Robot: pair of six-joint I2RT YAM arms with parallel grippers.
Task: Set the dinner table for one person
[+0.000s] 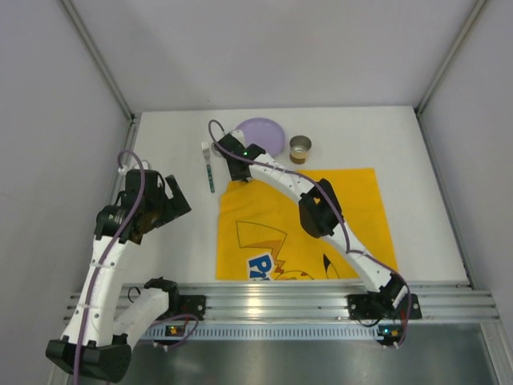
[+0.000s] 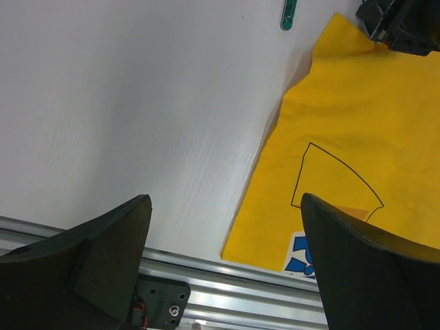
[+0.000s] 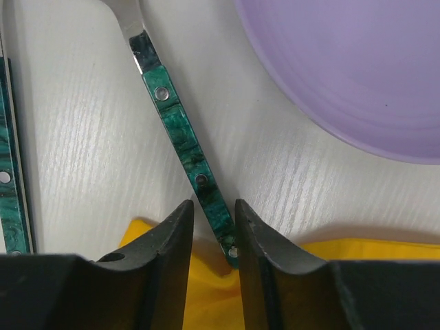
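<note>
The white dinner table [image 1: 417,160] carries a yellow cartoon-printed cloth [image 1: 353,208]. Behind the cloth lie a lilac plate [image 1: 268,132] and a small metal cup [image 1: 300,147]. A green-handled fork [image 1: 208,170] lies left of the plate. My right gripper [image 3: 214,213] is down at the cloth's far-left corner, its jaws closed narrowly on the end of a second green-handled utensil [image 3: 175,120] lying on the table. The lilac plate [image 3: 357,69] is just right of it. My left gripper [image 2: 227,227] is open and empty above the table's left part.
The fork's handle [image 3: 12,185] shows at the left edge of the right wrist view. The cloth's near-left corner [image 2: 275,227] lies close to the aluminium rail [image 2: 227,289] at the table's front. Grey walls enclose the table on three sides.
</note>
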